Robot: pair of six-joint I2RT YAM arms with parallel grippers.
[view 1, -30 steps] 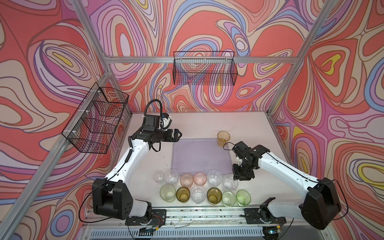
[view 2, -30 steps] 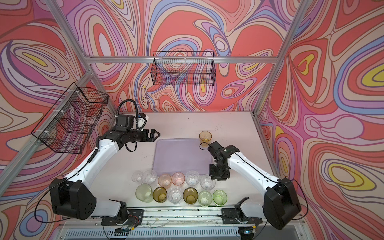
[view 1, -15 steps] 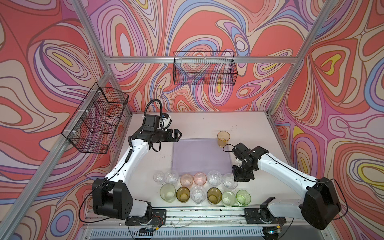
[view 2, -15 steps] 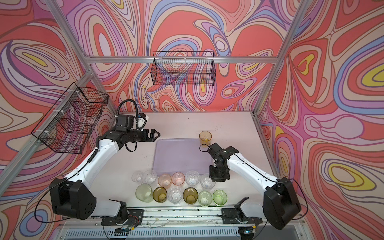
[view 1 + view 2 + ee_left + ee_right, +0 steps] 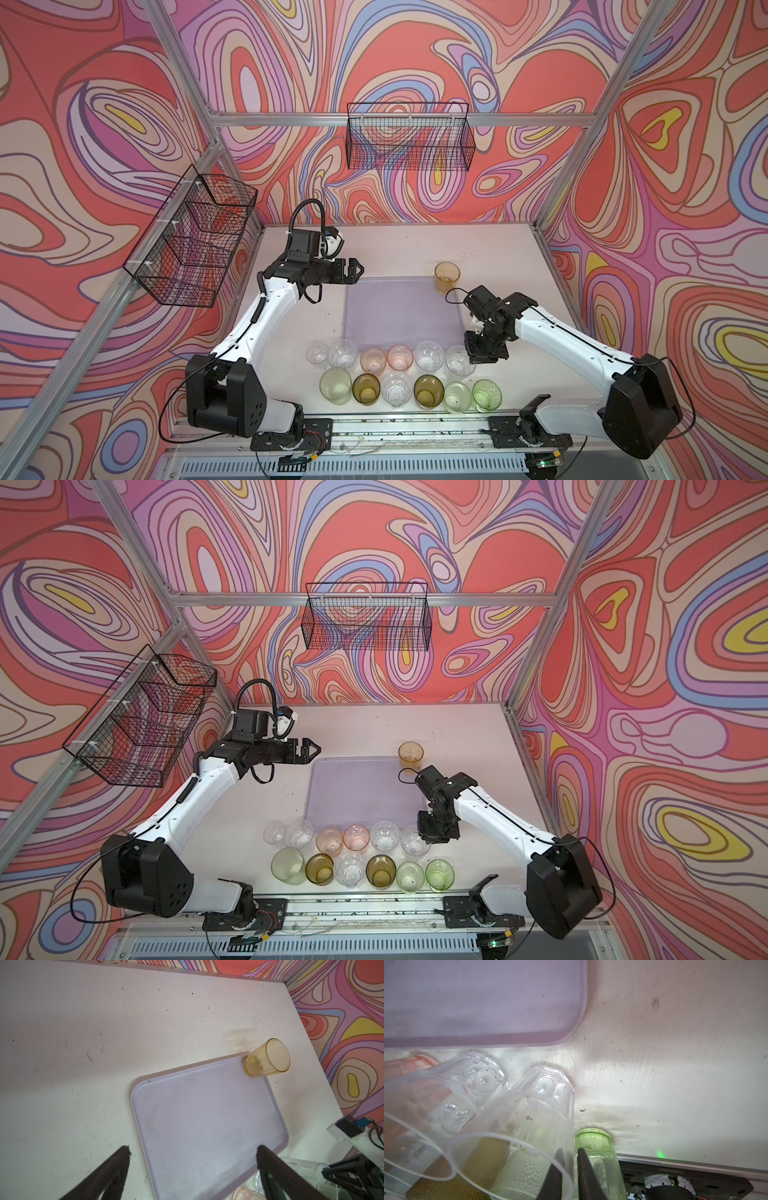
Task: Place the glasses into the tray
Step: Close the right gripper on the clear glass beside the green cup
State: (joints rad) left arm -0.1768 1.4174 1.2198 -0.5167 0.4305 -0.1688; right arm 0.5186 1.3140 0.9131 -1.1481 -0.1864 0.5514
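At right end of row beside tray (image 5: pixel 508 1041), right tool (image 5: pixel 569 1154) closing on wall of clear glass (image 5: pixel 529 1118), one finger inside. Left tool (image 5: pixel 193 1149) gaped wide, empty, by tray corner. Amber glass (image 5: pixel 268 1057) stood at far corner, rest on tabletop (image 5: pixel 83 1043).

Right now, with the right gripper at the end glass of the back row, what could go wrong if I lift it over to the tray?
The right gripper is closing on only the thin wall of the clear glass, one jaw inside; it could swing or slip on lifting.
The green glass stands close beside it, so a tilted lift may knock it over.
The amber glass sits at the tray corner; set down clear of it.
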